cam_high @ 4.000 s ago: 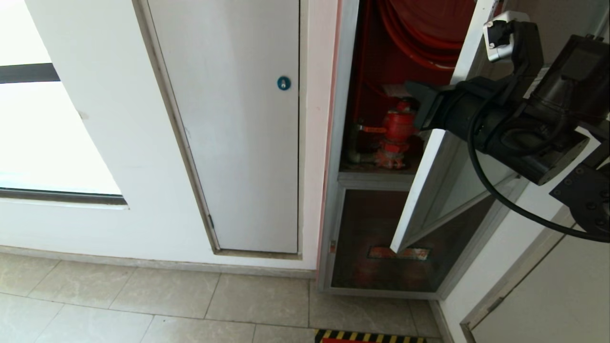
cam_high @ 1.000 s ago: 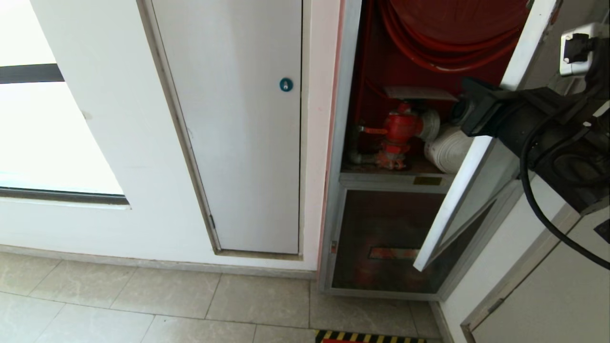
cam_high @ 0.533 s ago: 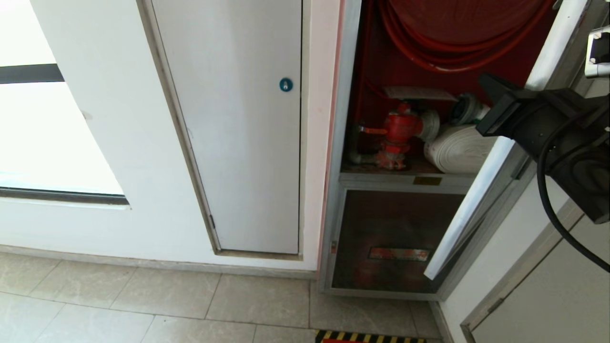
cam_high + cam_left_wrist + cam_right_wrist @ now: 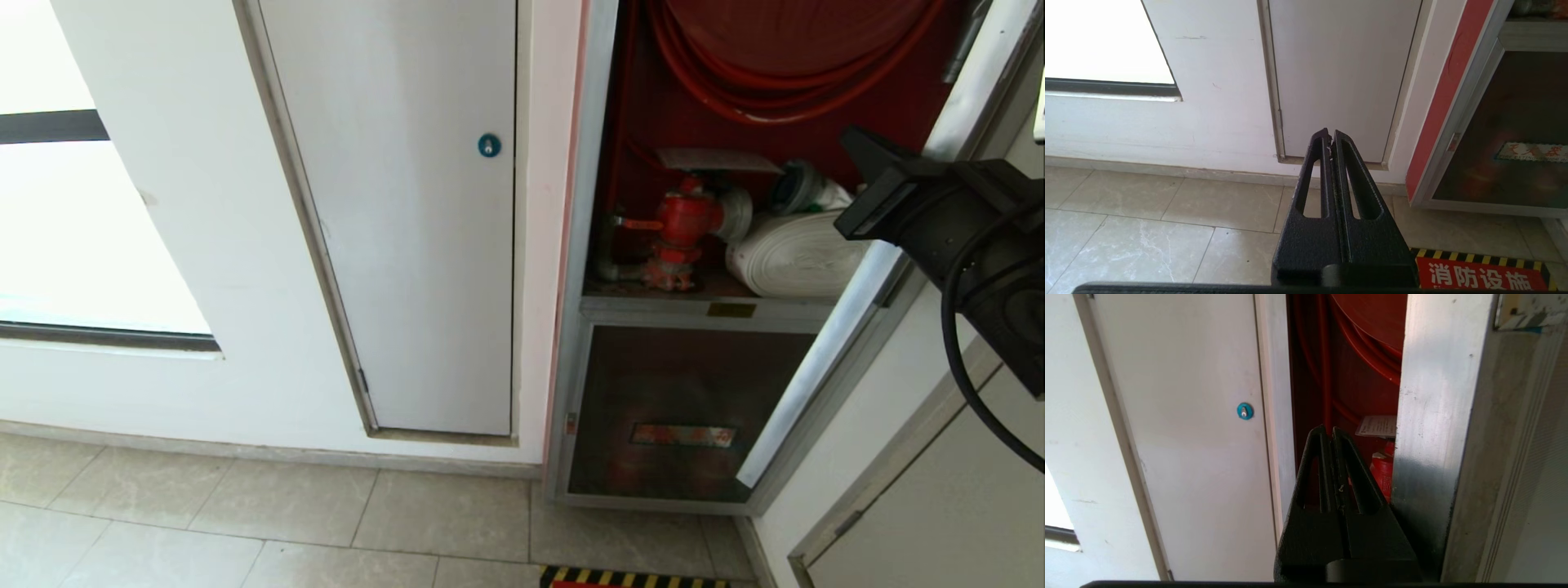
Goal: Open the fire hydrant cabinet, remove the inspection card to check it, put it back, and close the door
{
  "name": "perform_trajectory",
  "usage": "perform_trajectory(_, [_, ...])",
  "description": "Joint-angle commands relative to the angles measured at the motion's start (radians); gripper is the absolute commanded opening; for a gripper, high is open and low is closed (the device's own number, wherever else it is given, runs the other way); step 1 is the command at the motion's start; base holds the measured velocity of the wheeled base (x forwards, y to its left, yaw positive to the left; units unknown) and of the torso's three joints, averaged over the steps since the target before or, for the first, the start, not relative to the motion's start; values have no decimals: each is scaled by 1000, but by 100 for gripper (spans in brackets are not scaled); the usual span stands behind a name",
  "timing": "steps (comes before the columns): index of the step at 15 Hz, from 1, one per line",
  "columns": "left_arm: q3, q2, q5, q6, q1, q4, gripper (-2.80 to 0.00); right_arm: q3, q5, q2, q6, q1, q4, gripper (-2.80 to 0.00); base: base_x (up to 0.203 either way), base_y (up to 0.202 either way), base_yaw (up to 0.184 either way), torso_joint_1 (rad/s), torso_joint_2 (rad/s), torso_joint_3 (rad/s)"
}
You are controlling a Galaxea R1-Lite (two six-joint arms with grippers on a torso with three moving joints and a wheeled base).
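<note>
Fire hydrant cabinet (image 4: 604, 163) fills the upper right of the head view, its red interior laid bare. Its door (image 4: 857, 310) is swung out to the right, seen almost edge-on as a pale strip slanting from the top right corner down to the lower centre-right. Left of the cabinet, the plain white panel (image 4: 408, 245) with its blue round lock (image 4: 488, 145) takes the middle of the frame. Inside, the red hose reel (image 4: 775, 57) hangs at the top, with the white rolled hose (image 4: 796, 257) low on the shelf beside the red valve (image 4: 682, 220).

The inspection card (image 4: 718, 159) lies flat just above the valve, its long axis running left to right.

The right tool (image 4: 869, 196) is at the right edge, pinched shut and empty, just beside the door's free edge. From it the card lies to the left and slightly higher, deeper into the cabinet. I judge the right arm far the nearer. The opening between cabinet frame and door looks wide enough to enter, though the door edge crowds the arm on the right and the reel's coils hang close above the card.

The left tool (image 4: 1331, 139) is closed on nothing, parked low and facing the wall above the tiled floor (image 4: 1147, 228).
</note>
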Motion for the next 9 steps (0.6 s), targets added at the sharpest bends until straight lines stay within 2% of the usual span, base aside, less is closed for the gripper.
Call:
perform_trajectory(1, [18,0,1,0,0,-2,-280,2,1,-1,-1,1,-4,-280,0,0,0,0,0,0])
perform_trajectory(4, [18,0,1,0,0,-1,-280,9,-1,-12,-6,1,-18,-280,0,0,0,0,0,0])
perform_trajectory(9, [18,0,1,0,0,-1,-280,72,-4,-5,-108,2,-190,-280,0,0,0,0,0,0])
